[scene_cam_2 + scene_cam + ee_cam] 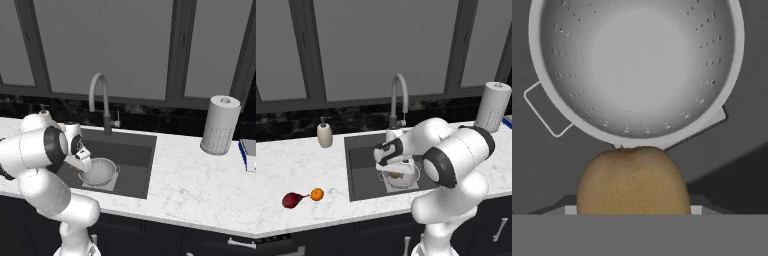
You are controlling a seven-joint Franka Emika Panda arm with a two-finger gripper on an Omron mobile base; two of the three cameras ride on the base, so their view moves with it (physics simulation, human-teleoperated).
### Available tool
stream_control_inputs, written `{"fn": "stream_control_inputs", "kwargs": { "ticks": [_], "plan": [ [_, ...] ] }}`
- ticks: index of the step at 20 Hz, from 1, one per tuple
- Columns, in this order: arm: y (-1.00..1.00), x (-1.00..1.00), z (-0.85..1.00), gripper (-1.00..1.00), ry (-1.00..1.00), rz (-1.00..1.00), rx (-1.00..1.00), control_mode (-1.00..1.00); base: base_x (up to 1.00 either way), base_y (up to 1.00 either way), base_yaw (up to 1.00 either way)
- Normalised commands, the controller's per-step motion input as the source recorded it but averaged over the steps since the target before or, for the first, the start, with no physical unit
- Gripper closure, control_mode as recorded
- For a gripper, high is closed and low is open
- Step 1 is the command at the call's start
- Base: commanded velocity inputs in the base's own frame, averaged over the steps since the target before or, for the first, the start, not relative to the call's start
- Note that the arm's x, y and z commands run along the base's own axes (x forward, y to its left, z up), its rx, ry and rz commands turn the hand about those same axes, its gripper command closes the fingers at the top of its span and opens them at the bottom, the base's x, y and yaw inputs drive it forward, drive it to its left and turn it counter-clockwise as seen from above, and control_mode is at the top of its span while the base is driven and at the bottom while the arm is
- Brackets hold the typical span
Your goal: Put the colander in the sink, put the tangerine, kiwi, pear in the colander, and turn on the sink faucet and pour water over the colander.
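Right up close in the hand view, the kiwi (633, 181) sits big and brown between the gripper's (633, 207) jaws, clamped and carried, its top end just over the near rim of the colander (637, 65). Below it the colander gapes, a perforated silver bowl with nothing inside, one wire handle poking out to the side. From the left base view the white arm bends down into the sink (363, 165), gripper (396, 172) poised right above the colander (404, 181), which stands on the pale panel at the basin floor. Off on the marble counter (301, 165) to the left, the tangerine (317, 194) and the dark red pear (291, 200) lie side by side, touching at the stem. Behind the basin rises the sink faucet (398, 97), spout arched over the sink, with the beige soap dispenser (324, 133) further left and a paper towel roll (492, 106) far right.
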Motion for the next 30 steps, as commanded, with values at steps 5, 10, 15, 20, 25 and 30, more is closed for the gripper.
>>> {"fn": "stream_control_inputs", "kwargs": {
  "ticks": [5,10,15,20,25,30],
  "plan": [
    [-0.02,0.34,-0.24,1.0,0.01,0.0,0.0,-1.0,0.0,0.0,0.0],
    [0.0,0.42,-0.3,1.0,0.0,0.0,0.0,-1.0,0.0,0.0,0.0],
    [0.0,0.36,-0.42,1.0,0.01,0.0,0.0,-1.0,0.0,0.0,0.0],
    [-0.01,0.37,-0.46,1.0,0.02,0.0,0.0,-1.0,0.0,0.0,0.0],
    [-0.01,0.35,-0.32,1.0,0.02,0.0,0.0,-1.0,0.0,0.0,0.0],
    [-0.08,0.09,-0.04,1.0,0.0,0.0,0.0,-1.0,0.0,0.0,0.0]
  ]
}}
